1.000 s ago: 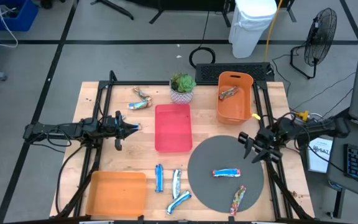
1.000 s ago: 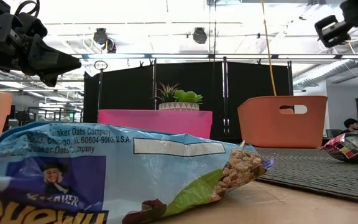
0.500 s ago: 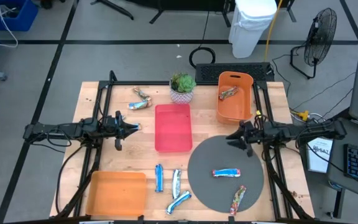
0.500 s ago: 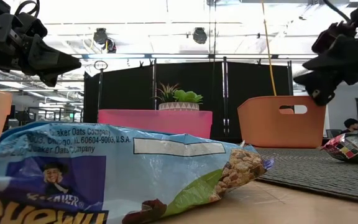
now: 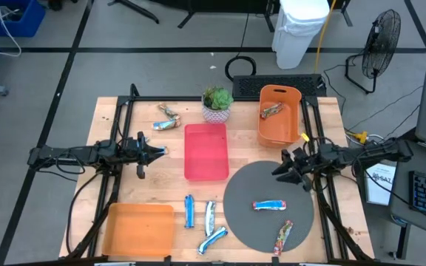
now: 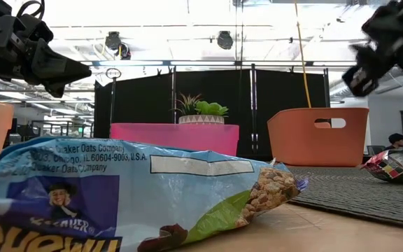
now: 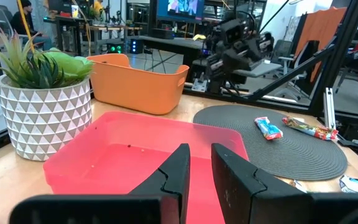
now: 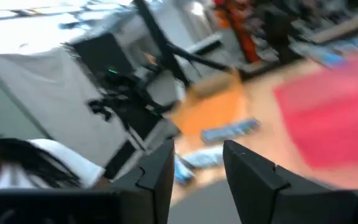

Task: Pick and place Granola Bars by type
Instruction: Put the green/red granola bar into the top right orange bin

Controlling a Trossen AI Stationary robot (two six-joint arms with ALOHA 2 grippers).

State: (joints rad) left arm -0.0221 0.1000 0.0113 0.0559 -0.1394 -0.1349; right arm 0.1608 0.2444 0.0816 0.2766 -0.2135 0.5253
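Seen from above, a wooden desk holds scattered granola bars: two on the round grey mat at lower right, three at bottom centre, others upper left. The right hand hovers over the mat's upper edge, fingers parted, holding nothing. The left hand, at centre left, is narrowly parted and empty. The bars look light, crinkly and slippery (best pinched across the middle).

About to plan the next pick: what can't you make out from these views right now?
- Bar in the orange bin, high view: too small to tell its type.
- Right wrist view: motion blur smears the bars and trays.
- Low view: a blue bar close to the lens hides the table behind it.
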